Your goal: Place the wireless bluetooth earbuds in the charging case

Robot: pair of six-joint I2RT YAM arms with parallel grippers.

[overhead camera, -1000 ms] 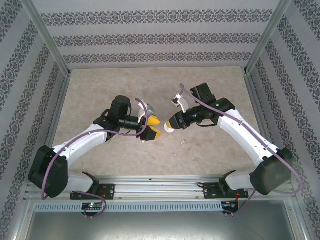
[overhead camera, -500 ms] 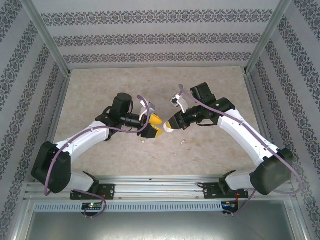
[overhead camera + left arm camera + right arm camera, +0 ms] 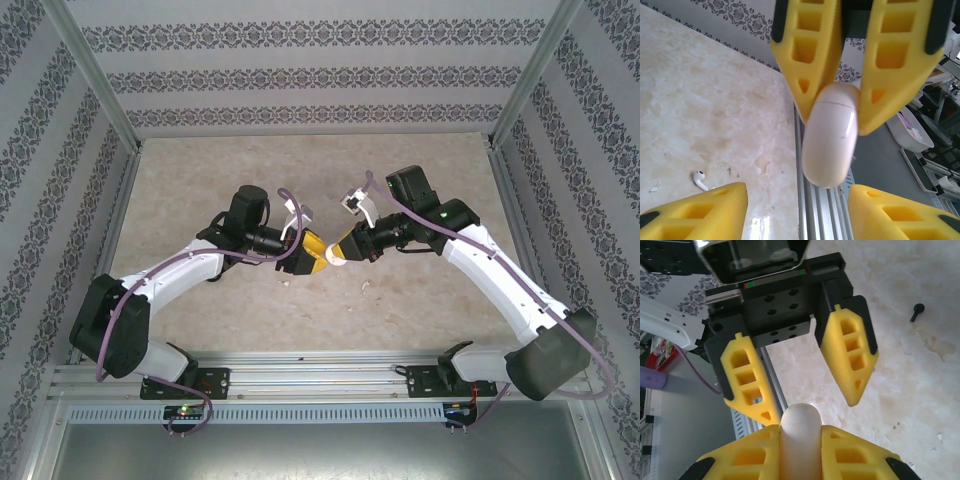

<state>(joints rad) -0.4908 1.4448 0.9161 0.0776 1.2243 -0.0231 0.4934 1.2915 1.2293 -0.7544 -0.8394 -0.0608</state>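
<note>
I'm gripping the glossy white oval plastic charging case (image 3: 830, 145) in the right gripper (image 3: 800, 432); its yellow fingers (image 3: 829, 65) are pinching tight on the seam end, and the rounded free end is sticking out past the tips; the left gripper (image 3: 812, 409) is facing it with fingers (image 3: 735, 200) spread wide and holding nothing, one on each side of that free end, not touching; I'm reading this as a mid-air grab to steady or open the case, since the lid is looking shut; to do it well I'm aiming to centre the left tips on the case body, push further along it before closing, and squeeze slowly, because the shell is looking slick and could pop out; a small white stemmed earbud (image 3: 700, 179) is lying on the beige marbled table (image 3: 700, 90) just past one left finger; a small black stemmed earbud (image 3: 916, 311) is lying well beyond the left gripper.
</note>
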